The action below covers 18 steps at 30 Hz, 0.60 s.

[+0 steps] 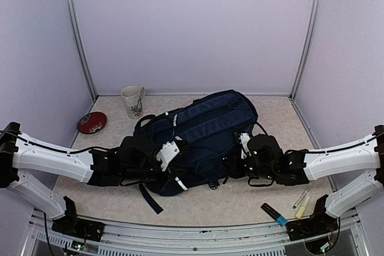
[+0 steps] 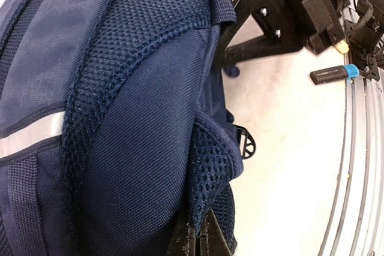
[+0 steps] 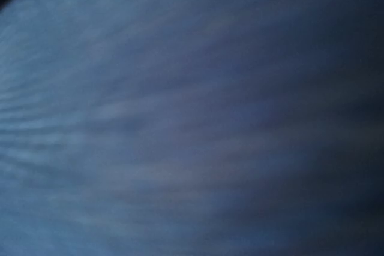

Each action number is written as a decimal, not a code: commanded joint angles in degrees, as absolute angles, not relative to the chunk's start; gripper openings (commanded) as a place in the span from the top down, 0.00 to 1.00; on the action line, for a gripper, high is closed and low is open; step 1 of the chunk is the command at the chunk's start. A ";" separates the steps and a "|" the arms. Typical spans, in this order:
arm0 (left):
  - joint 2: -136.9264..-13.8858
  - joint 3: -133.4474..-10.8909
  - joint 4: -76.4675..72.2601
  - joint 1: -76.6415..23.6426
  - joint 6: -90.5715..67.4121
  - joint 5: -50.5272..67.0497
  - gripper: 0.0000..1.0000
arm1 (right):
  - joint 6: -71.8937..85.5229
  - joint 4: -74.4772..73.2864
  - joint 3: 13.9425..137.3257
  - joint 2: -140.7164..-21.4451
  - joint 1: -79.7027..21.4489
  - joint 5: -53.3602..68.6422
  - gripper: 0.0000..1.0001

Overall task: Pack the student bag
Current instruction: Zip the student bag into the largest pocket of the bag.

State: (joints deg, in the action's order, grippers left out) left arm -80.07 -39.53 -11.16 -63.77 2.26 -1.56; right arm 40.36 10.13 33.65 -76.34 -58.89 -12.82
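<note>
The student bag (image 1: pixel 204 133) lies flat mid-table, dark navy with a white stripe (image 2: pixel 30 136). My left gripper (image 1: pixel 171 161) is at its near left side. In the left wrist view that gripper (image 2: pixel 203 241) is shut, pinching a fold of the bag's navy mesh (image 2: pixel 210 166). My right gripper (image 1: pixel 239 151) presses into the bag's right side. Seen from the left wrist, the right gripper (image 2: pixel 233 67) has its tips together at a small blue tab on the bag's edge. The right wrist view holds only blurred navy fabric (image 3: pixel 192 112), with the fingers hidden.
A patterned white mug (image 1: pixel 132 101) and a small red dish (image 1: pixel 92 122) stand at the back left. A black marker with a blue cap (image 1: pixel 274 214), a yellow pen and a whitish-green pen (image 1: pixel 301 202) lie at the front right. A metal rail (image 1: pixel 198 232) runs along the near edge.
</note>
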 commanded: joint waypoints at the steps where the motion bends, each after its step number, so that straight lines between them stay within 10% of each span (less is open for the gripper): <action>1: -75.58 -38.06 -7.99 -61.65 3.32 -5.37 1.00 | 35.67 -2.50 31.21 -72.23 -51.36 -11.60 1.00; 18: -65.06 -34.97 -2.66 -52.06 -2.39 -20.18 1.00 | 22.58 -8.22 32.76 -68.89 -36.12 2.65 1.00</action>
